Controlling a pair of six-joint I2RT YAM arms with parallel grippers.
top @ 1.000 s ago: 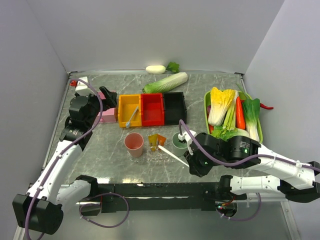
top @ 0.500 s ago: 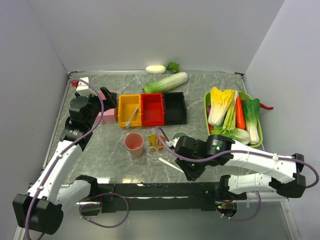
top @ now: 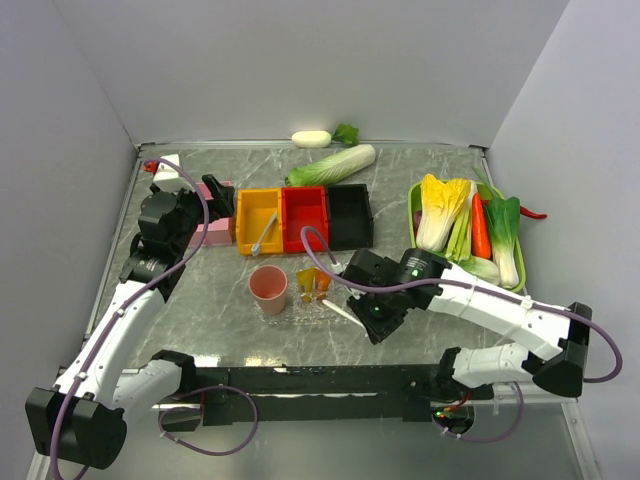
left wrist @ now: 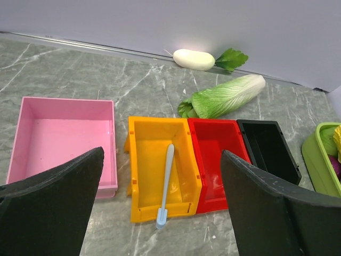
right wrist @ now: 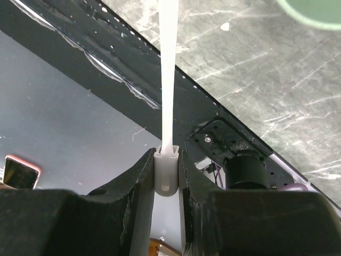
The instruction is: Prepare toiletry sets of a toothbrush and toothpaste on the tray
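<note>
Between the right pincer's [right wrist: 166, 160] closed jaws a white toothbrush [right wrist: 168, 74] is clamped by its end, its far tip over the clear tray [top: 300, 313] holding two toothpaste tubes [top: 305, 280]. The left pincer [top: 213, 192] gapes open; ahead of it a second toothbrush [left wrist: 166, 178] lies in a yellow bin [left wrist: 146, 165].

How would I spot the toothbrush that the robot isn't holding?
Find the row of coloured bins toward the back of the table. The yellow bin, between the pink bin and the red bin, holds a slim pale toothbrush with one end over its front rim. The other toothbrush is pinched in the right arm's fingers; this one lies free.
</note>
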